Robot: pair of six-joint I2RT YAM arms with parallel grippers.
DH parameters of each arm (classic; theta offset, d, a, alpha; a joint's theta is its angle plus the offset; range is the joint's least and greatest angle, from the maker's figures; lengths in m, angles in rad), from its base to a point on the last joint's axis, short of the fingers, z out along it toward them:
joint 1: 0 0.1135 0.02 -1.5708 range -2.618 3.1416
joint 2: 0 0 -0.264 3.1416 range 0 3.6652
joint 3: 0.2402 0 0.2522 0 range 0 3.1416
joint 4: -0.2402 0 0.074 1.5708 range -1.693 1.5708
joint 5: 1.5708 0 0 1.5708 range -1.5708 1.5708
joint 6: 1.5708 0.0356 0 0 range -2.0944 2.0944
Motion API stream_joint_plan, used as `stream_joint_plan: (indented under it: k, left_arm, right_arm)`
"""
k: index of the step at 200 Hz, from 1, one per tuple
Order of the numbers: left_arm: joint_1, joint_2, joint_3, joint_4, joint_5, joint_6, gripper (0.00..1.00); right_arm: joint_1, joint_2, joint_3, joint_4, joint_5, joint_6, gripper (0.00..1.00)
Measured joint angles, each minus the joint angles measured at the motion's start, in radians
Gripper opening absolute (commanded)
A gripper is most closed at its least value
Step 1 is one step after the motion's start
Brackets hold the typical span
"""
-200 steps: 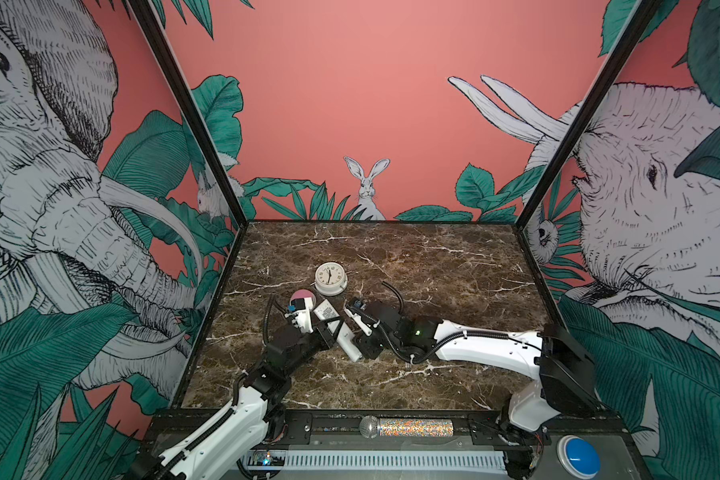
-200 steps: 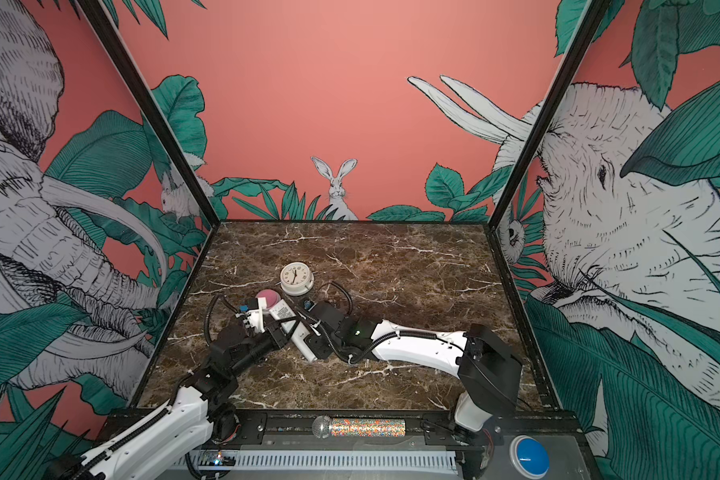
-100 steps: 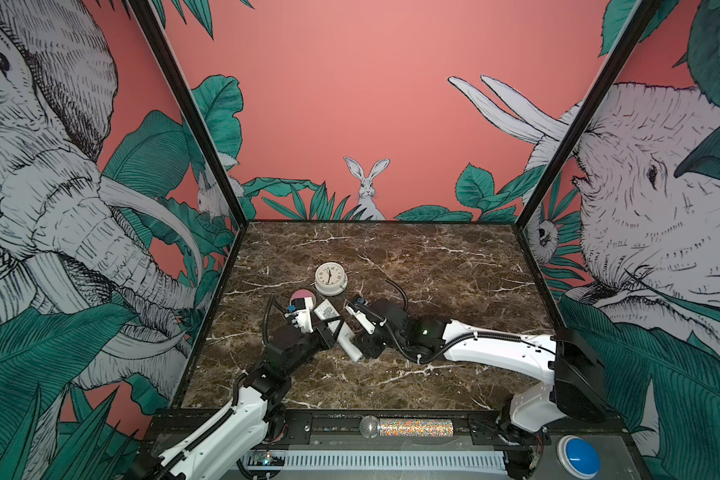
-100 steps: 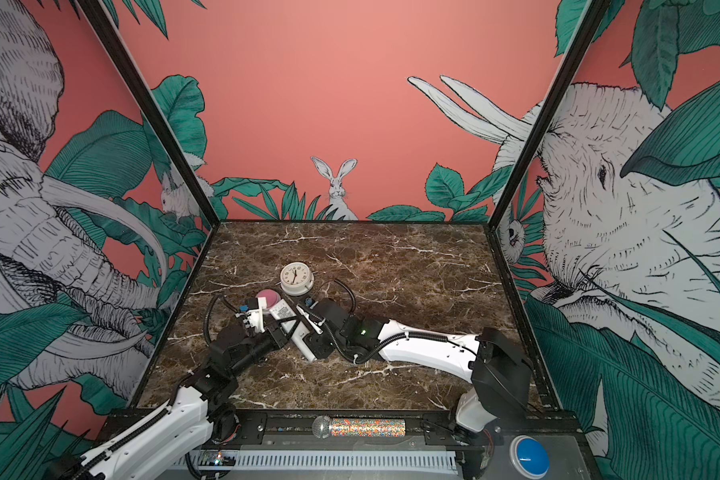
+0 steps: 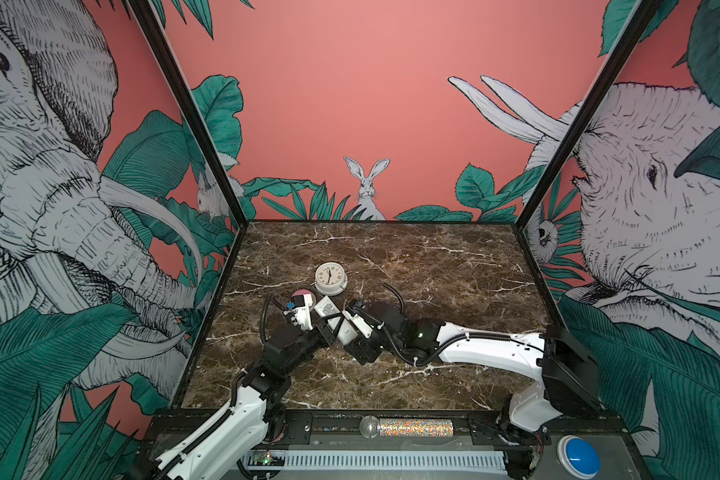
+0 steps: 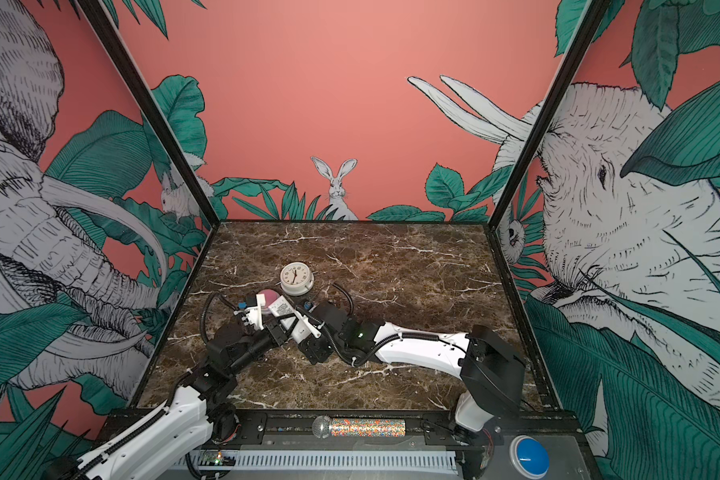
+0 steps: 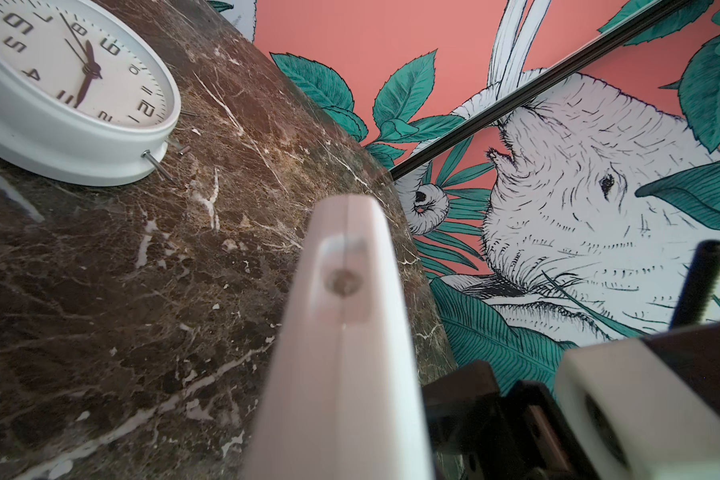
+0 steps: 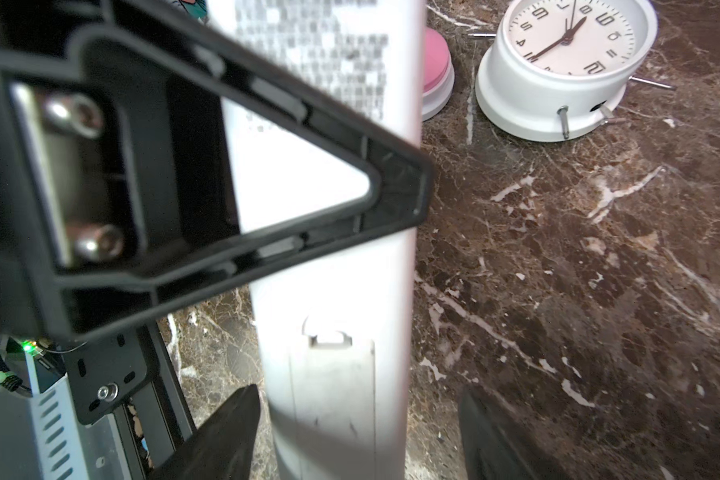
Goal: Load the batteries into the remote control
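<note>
Left tool (image 5: 328, 327): pinching remote control (image 8: 329, 270) at mid-length.
Right tool (image 8: 358, 440): spread, fingers (image 8: 225, 436) flanking remote control's cover end.
Clock (image 8: 566, 62): on desk (image 8: 599, 291), beyond both tools.

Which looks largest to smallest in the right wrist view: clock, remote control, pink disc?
1. remote control, but it is closest to the camera, so true rank unsure.
2. clock.
3. pink disc, partly hidden.
</note>
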Motion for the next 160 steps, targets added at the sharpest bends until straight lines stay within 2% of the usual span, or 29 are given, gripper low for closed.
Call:
stream_joint_plan:
  k: [45, 132, 160]
  left_arm:
    - [0.0, 0.0, 0.0, -0.001, -0.001, -0.002, 0.0]
    - [0.0, 0.0, 0.0, -0.003, -0.004, -0.003, 0.0]
    - [0.0, 0.0, 0.0, -0.002, -0.008, -0.009, 0.0]
  right_arm:
    - [0.001, 0.049, 0.0, 0.028, -0.014, 0.015, 0.74]
    - [0.003, 0.051, -0.032, 0.069, -0.01, 0.023, 0.63]
    - [0.005, 0.05, -0.034, 0.081, -0.01, 0.023, 0.55]
